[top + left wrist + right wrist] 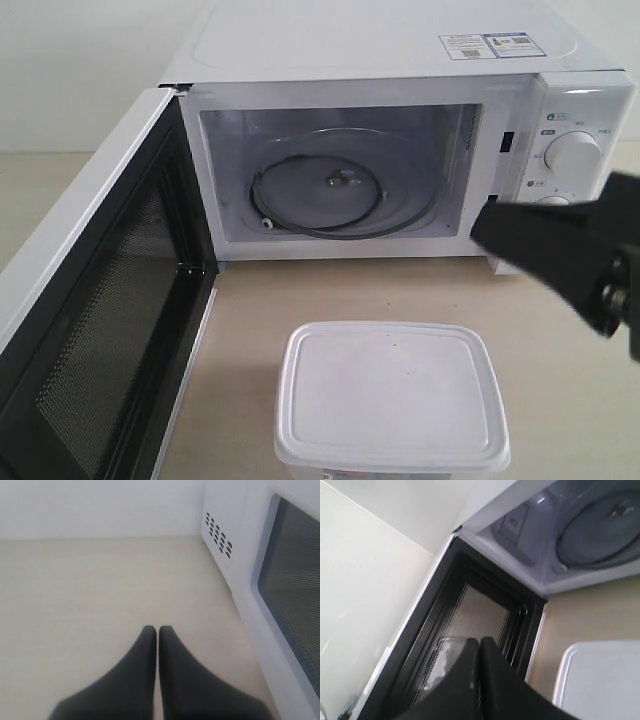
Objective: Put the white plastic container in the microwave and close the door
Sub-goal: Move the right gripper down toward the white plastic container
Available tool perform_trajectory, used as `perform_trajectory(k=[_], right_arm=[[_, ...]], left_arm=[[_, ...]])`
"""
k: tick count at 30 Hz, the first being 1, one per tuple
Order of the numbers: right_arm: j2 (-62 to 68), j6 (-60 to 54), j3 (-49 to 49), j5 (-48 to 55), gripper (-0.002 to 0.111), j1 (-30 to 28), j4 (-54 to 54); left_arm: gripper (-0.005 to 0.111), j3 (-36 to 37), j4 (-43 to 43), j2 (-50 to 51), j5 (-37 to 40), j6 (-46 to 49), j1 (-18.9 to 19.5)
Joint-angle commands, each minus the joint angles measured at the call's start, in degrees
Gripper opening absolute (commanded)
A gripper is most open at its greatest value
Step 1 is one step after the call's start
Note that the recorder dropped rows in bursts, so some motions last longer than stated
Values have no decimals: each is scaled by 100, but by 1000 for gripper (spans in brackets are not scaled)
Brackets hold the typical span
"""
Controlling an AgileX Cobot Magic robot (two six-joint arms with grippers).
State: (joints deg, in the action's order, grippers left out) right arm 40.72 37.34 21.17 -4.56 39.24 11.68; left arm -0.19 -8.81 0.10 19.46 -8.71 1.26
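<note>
My left gripper (157, 630) is pinched together with nothing in it, low over the table (90, 595) beside the microwave (380, 45). My right gripper (479, 641) is also closed and empty, in front of the microwave's dials (572, 152). The container (392, 400) sits lidded just in front of the microwave, whose door (110, 330) stands wide open.

Left gripper (158, 629) and right gripper (480, 641) are matte black, tapered.
</note>
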Motion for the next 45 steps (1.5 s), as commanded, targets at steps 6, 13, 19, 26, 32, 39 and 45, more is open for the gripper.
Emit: perform_trajectory(k=[6, 13, 19, 26, 32, 39, 45], right_arm=[[831, 587, -696, -1045, 0, 885, 480], [2307, 628, -732, -1700, 0, 2107, 898], [2517, -64, -1073, -1687, 0, 2524, 1792], [2517, -1099, -1623, -1670, 0, 2524, 2750], [2517, -2193, -1653, -1805, 0, 2524, 3715], [3208, -3158, -1500, -2072, 0, 2524, 4524], [3592, -3947, -1209, -3297, 0, 2524, 5316]], left_arm=[[4, 19, 39, -10, -7, -23, -34], [4, 19, 39, -10, -7, -23, -34], [4, 19, 39, -10, -7, -23, -34], [4, 19, 39, -10, -7, -23, -34], [4, 19, 39, -10, -7, -23, -34], [4, 19, 39, -10, -7, -23, -34], [4, 19, 39, -10, -7, -23, -34]])
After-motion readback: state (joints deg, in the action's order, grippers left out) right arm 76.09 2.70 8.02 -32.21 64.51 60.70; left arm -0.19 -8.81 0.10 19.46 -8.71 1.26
